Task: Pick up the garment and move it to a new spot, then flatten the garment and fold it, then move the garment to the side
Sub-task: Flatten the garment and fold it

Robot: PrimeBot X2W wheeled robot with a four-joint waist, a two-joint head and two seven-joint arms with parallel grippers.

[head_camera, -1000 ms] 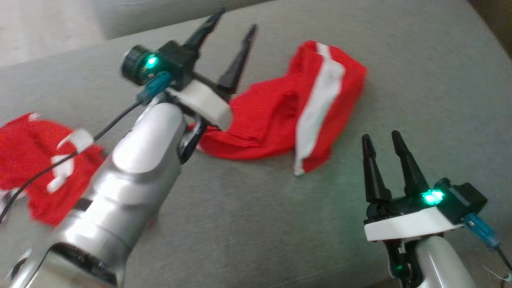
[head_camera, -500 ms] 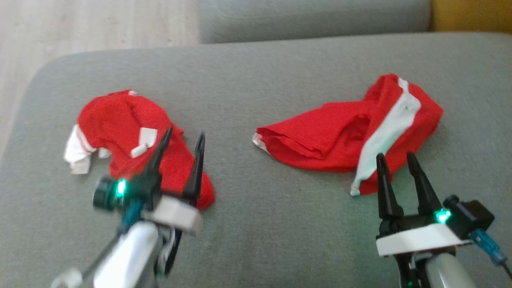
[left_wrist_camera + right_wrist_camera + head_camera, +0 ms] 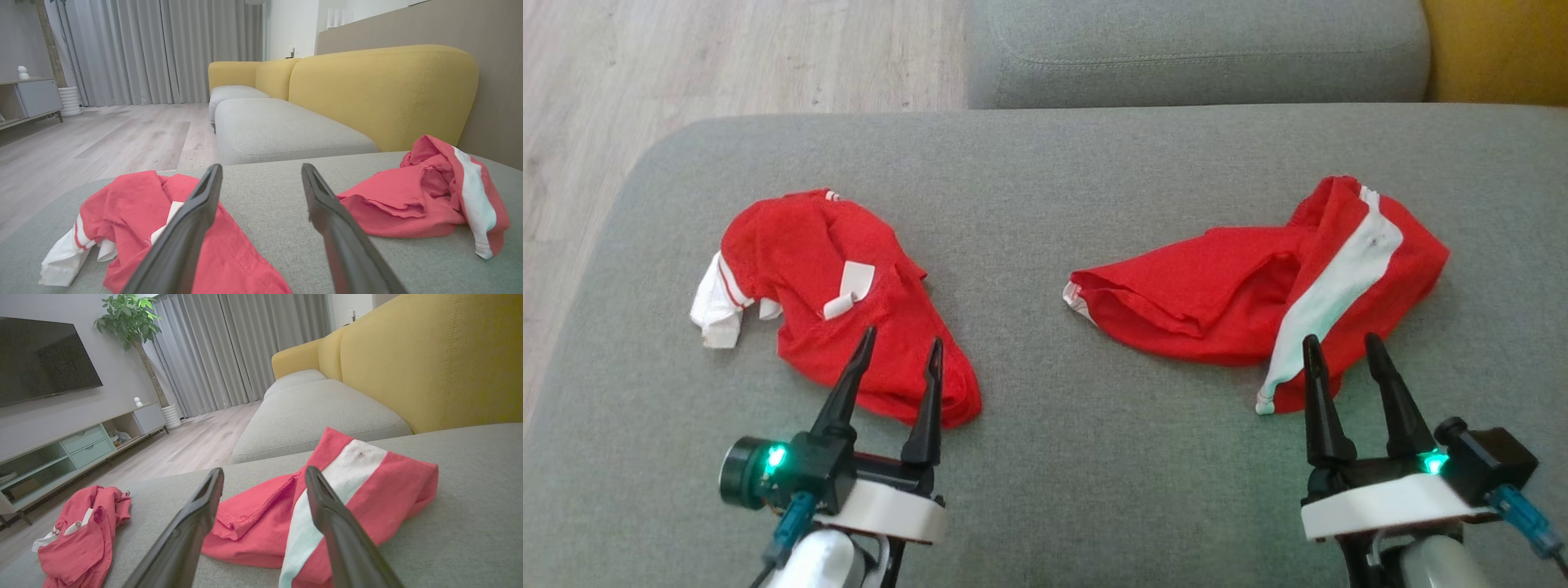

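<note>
Setting: a wide grey cushion with a rounded far-left corner. Pale wood floor lies beyond its left edge, a second grey seat beyond its far edge, and a yellow backrest sits past the far-right corner.
Left garment: crumpled red cloth with a white cuff and a small white label. It lies near the cushion's left edge, about midway between the far and near edges.
Right garment: red cloth with a broad white stripe, loosely bunched, toward the cushion's right edge. Bare cushion separates it from the left garment.
Left gripper: at the near edge, left side. Its jaws are apart with nothing between them. The fingertips are over the left garment's near hem; I cannot tell whether they touch it.
Right gripper: at the near edge, right side. Its jaws are apart and empty, with the fingertips at the near end of the white stripe.
</note>
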